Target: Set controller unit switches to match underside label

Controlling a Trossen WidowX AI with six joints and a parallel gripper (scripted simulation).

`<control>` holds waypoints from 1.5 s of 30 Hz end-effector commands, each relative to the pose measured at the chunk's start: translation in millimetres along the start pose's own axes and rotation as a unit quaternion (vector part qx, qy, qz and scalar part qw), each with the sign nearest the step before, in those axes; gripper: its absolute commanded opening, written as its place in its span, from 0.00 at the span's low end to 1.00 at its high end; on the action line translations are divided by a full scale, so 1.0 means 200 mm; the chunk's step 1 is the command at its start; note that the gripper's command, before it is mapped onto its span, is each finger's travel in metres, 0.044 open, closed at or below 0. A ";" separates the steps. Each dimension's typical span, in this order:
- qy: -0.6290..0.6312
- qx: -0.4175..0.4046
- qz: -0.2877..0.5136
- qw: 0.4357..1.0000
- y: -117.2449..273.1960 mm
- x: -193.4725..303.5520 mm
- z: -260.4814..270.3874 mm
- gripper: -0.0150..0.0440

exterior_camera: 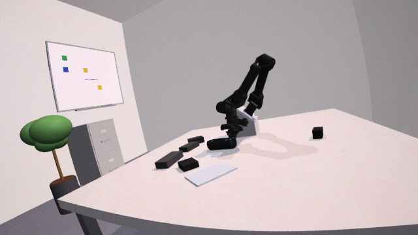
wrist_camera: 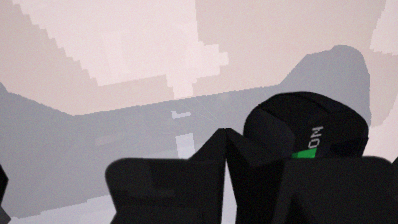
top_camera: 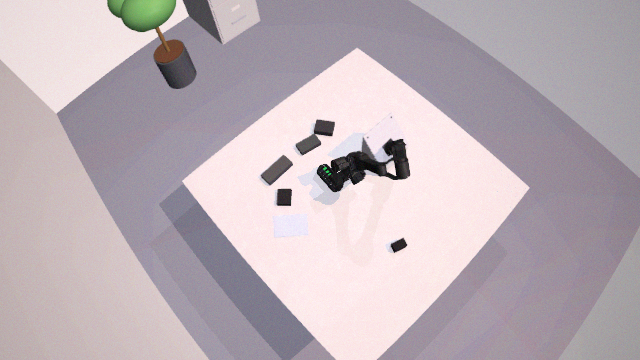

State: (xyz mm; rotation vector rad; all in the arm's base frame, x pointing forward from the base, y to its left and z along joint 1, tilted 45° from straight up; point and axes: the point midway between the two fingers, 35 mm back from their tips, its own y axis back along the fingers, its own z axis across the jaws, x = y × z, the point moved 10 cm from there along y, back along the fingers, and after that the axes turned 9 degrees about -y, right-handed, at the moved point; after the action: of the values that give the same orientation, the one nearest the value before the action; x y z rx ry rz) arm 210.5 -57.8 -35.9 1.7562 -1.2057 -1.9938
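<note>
The dark grey controller unit [top_camera: 331, 185] [exterior_camera: 222, 144] [wrist_camera: 345, 117] sits on its base on the bench, switches up. In the top view, green shows on several rockers; the arm covers part of the unit. In the wrist view only one end of it shows, with "ON" lettering and one green patch, right of the fingertips. Its underside label is hidden, and the switch numbers and each rocker's setting cannot be read. My gripper [exterior_camera: 232, 135] [wrist_camera: 224, 134] is shut and empty, low at the far side of the unit's top. Contact with a rocker cannot be made out.
A long dark block [top_camera: 277, 170] [exterior_camera: 168, 160], other dark blocks [top_camera: 308, 144] [top_camera: 324, 127] [top_camera: 284, 197] and a pale flat plate [top_camera: 291, 226] [exterior_camera: 210, 174] lie around the unit. A small black block [top_camera: 398, 245] [exterior_camera: 317, 132] lies apart. A slanted pale block [top_camera: 382, 136] stands by the arm's base.
</note>
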 end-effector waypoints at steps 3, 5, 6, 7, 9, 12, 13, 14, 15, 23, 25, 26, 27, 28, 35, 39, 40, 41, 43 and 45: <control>-0.002 0.000 -0.001 1.000 0.00 0.00 -0.01 0.25; -0.002 0.000 -0.001 1.000 -0.01 0.00 -0.02 0.25; -0.002 0.000 -0.001 1.000 -0.01 0.00 -0.02 0.25; -0.002 0.000 -0.001 1.000 -0.01 0.00 -0.03 0.25; -0.002 0.000 -0.001 1.000 -0.01 0.00 -0.04 0.25; -0.002 0.000 -0.001 1.000 -0.02 -0.01 -0.06 0.25; -0.002 0.000 -0.001 1.000 -0.02 -0.01 -0.07 0.25; -0.002 0.000 -0.001 1.000 -0.02 -0.01 -0.07 0.25; -0.002 0.000 -0.001 1.000 -0.02 -0.01 -0.08 0.25; -0.002 0.001 -0.001 1.000 -0.04 -0.01 -0.13 0.25; -0.002 0.001 -0.001 1.000 -0.04 -0.02 -0.14 0.25; -0.002 0.001 -0.001 1.000 -0.04 -0.02 -0.15 0.25; -0.002 0.001 -0.001 1.000 -0.05 -0.02 -0.15 0.25; -0.002 0.001 -0.001 1.000 -0.05 -0.02 -0.16 0.25; -0.002 0.001 -0.001 1.000 -0.06 -0.03 -0.20 0.25; -0.001 0.001 -0.002 1.000 -0.07 -0.03 -0.23 0.25; -0.001 0.001 -0.002 1.000 -0.07 -0.03 -0.23 0.25; -0.001 0.001 -0.002 1.000 -0.07 -0.03 -0.24 0.25; -0.001 0.001 -0.002 1.000 -0.08 -0.04 -0.25 0.25; -0.001 0.001 -0.002 1.000 -0.08 -0.04 -0.27 0.25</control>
State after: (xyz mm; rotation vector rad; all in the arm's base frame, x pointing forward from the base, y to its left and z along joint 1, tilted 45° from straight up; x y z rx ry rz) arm 254.4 -63.0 -37.8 1.7381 -1.1960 -2.0237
